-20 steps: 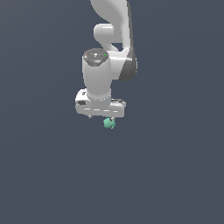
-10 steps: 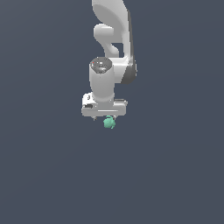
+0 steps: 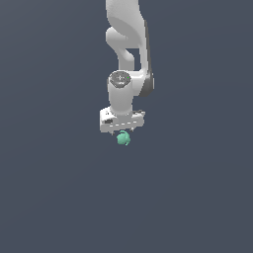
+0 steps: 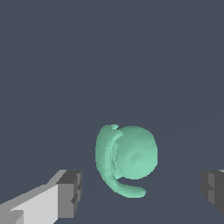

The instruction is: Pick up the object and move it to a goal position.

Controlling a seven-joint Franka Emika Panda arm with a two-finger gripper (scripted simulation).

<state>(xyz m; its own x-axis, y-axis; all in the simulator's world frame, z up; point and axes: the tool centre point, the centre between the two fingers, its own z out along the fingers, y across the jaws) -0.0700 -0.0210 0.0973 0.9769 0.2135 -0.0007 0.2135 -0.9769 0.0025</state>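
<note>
Fingers spread wide on the white gripper – gaps either side, nothing clamped. Sitting between them, touching neither: the teal-green blob, rounded, curved lip on one side. Just under the gripper from outside. No readable writing anywhere.

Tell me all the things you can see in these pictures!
blob: one, teal-green, small and lumpy, right under the gripper and between its two fingers, not touching either finger in the wrist view.
floor: one, plain dark grey-blue, all around.
arm: one, white, coming down from the top of the exterior view.
gripper: one, white with dark finger pads, open, pointing down over the blob.
</note>
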